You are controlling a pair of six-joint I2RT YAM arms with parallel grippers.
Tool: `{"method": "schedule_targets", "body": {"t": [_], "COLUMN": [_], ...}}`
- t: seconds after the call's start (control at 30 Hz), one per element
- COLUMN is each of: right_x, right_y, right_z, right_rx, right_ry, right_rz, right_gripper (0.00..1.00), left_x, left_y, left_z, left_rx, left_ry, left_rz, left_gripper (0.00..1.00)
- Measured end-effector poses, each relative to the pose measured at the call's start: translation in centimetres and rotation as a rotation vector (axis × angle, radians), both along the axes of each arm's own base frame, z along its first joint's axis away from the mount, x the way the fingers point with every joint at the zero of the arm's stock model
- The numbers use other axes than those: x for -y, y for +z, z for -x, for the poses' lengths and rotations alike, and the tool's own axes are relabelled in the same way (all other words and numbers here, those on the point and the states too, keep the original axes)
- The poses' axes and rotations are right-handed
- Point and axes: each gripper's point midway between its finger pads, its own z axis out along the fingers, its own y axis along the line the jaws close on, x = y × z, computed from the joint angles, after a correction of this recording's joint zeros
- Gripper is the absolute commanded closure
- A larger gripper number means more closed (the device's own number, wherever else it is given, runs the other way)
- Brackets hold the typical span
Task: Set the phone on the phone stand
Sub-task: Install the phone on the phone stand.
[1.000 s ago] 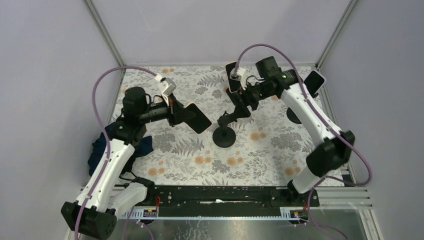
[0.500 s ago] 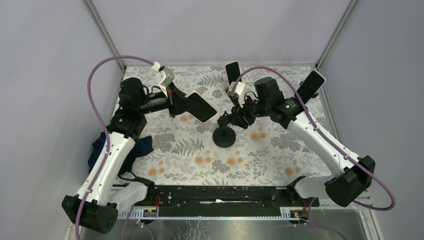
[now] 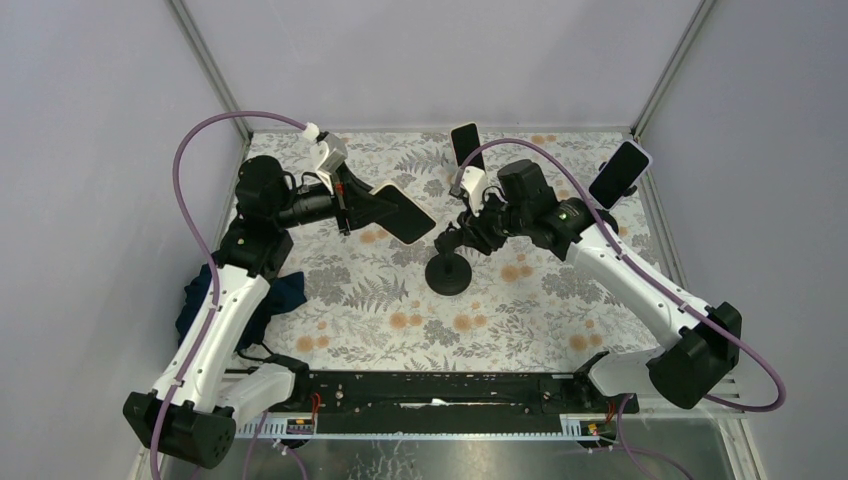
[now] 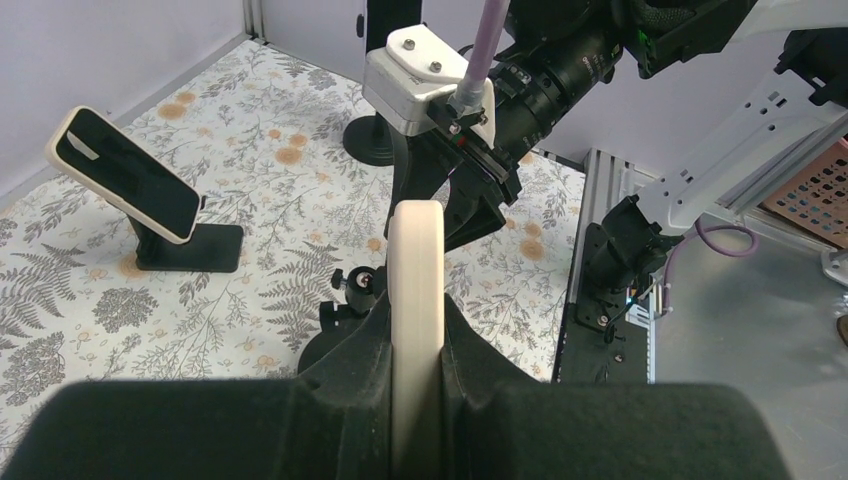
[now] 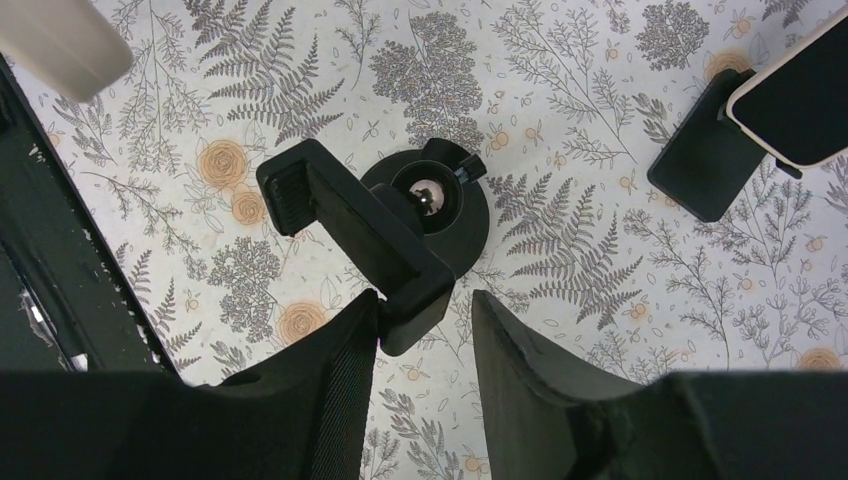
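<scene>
The phone (image 3: 405, 213), black-faced in a cream case, is held in my left gripper (image 3: 352, 208), which is shut on its near end. In the left wrist view the phone (image 4: 415, 280) stands edge-on between the fingers, above the black phone stand (image 4: 347, 288). That phone stand (image 3: 449, 270) has a round base and a tilted clamp arm (image 5: 345, 220). My right gripper (image 5: 425, 318) is open around the clamp arm's lower end. Its left finger (image 5: 340, 370) touches that end and the right finger stands apart from it.
Two other phones rest on stands: one at the back centre (image 3: 465, 146) and one at the back right (image 3: 620, 172), the former also in the right wrist view (image 5: 795, 95). A dark blue cloth (image 3: 275, 293) lies at the left edge by my left arm.
My right arm has moved down a little by the stand's clamp, its jaws narrowing. The left arm has carried the phone a little upward.
</scene>
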Motion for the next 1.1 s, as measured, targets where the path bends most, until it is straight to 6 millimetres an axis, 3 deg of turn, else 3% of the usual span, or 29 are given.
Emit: {"method": "schedule_targets", "body": {"t": [0.13,0.4,0.53,0.67,0.77,0.83,0.9,1.1], "right_x": [0.1,0.4,0.4,0.3,0.2,0.2,0.2,0.2], "right_y": [0.4,0.6,0.7,0.7,0.6,0.7,0.7,0.7], "right_z": [-0.1,-0.3,-0.2,-0.2,-0.1,-0.1,-0.1,0.0], "right_rx": [0.004,0.017,0.022,0.029,0.032,0.033,0.034,0.035], "right_ry": [-0.009,-0.031,-0.031,-0.032,-0.030,-0.030,-0.031,-0.029], "right_rz": [0.001,0.010,0.014,0.021,0.025,0.026,0.027,0.026], "right_gripper": [0.68,0.72,0.89,0.97,0.94,0.77,0.67,0.59], "left_x": [0.0,0.5,0.8,1.4,1.8,2.2,2.5,2.8], "left_y": [0.1,0.2,0.2,0.1,-0.1,-0.5,-1.1,-2.3], "left_z": [0.0,0.3,0.6,0.7,0.8,0.8,0.8,0.5], "left_rx": [-0.004,-0.010,-0.014,-0.016,-0.021,-0.033,-0.046,-0.077], "left_ry": [-0.001,-0.014,-0.025,-0.037,-0.044,-0.054,-0.059,-0.050], "left_rz": [0.004,0.015,0.017,0.017,0.017,0.016,0.011,0.000], "left_gripper": [1.00,1.00,1.00,1.00,1.00,1.00,1.00,1.00]}}
